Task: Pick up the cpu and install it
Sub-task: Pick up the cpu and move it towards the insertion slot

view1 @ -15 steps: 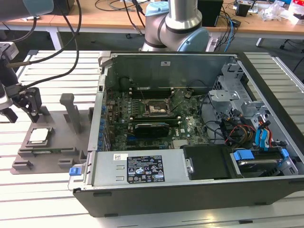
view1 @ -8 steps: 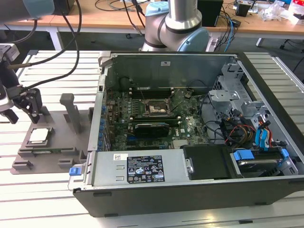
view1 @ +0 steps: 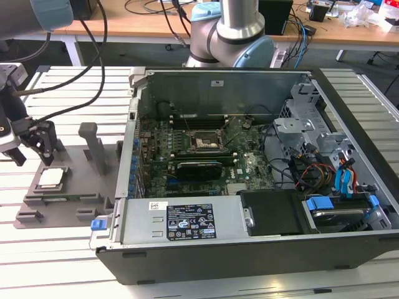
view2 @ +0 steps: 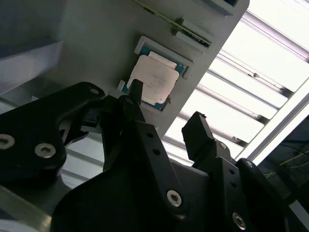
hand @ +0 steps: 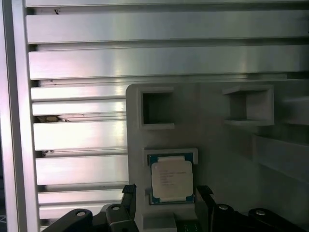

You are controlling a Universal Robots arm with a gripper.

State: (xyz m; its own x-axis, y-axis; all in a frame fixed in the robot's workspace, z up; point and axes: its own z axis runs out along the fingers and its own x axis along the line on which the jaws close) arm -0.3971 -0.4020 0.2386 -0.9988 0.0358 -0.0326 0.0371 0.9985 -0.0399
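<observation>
The black two-fingered claw [view1: 31,152] hangs partly open and holds nothing, its fingertips spread above the cpu [view1: 52,178]. The cpu is a small flat square with a silver-white metal top and a thin green rim. It lies flat in a recess of a grey holder plate [view1: 81,180]. The arm's wrist points downward near the slatted metal tabletop's [view1: 50,261] edge at the exterior view's left. An open computer case [view1: 218,81] stands just beside the plate.

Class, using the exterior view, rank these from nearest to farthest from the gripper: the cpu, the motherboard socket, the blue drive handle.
1. cpu, in the grey tray, close by the gripper.
2. motherboard socket, mid-case.
3. blue drive handle, at the exterior view's right.
</observation>
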